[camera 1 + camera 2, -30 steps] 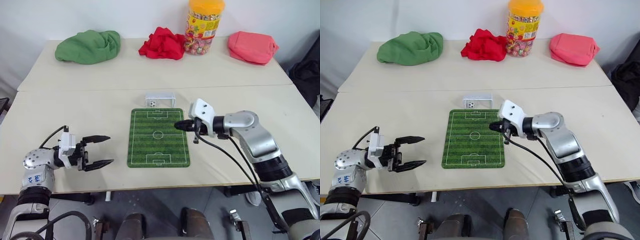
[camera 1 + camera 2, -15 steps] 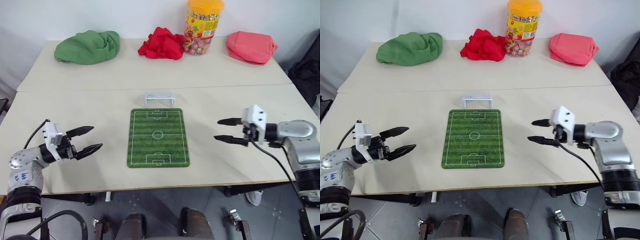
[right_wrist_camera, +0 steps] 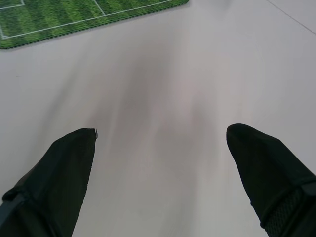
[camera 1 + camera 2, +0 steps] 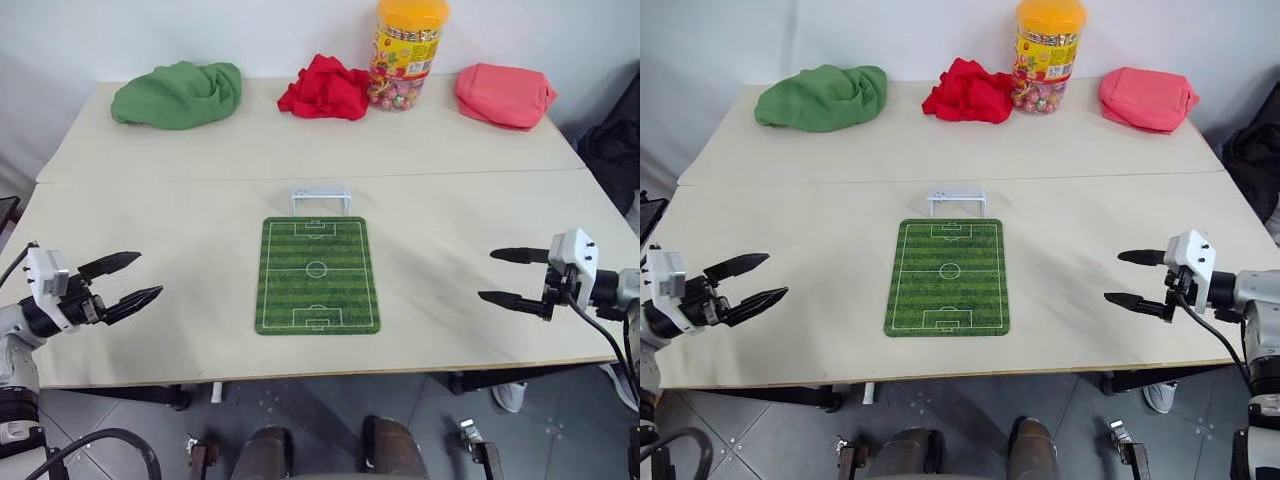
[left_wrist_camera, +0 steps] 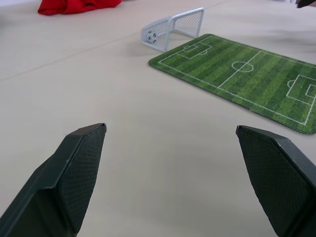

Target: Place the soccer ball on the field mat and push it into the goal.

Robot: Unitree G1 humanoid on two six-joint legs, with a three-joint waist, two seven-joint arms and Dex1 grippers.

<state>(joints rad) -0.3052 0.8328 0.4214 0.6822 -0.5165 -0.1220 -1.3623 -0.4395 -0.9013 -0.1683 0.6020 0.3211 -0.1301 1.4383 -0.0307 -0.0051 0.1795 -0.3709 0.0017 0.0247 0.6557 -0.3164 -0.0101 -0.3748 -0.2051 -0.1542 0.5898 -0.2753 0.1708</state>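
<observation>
**Ball in the goal, both arms drawn back**

The soccer ball [image 5: 152, 35] sits inside the white netted goal [image 4: 321, 197], hard to make out from the head views. The goal stands at the far end of the striped green field mat [image 4: 316, 274]. Since a second ago, the right gripper [image 4: 506, 277] has left the mat, moved toward the table's right edge and spread wide, empty. The left gripper [image 4: 125, 280], also wide and empty, has drifted left.

Tiny ball [image 5: 152, 35] sits inside the white goal [image 4: 321, 197], right at the green mat's [image 4: 317, 274] far end.
</observation>
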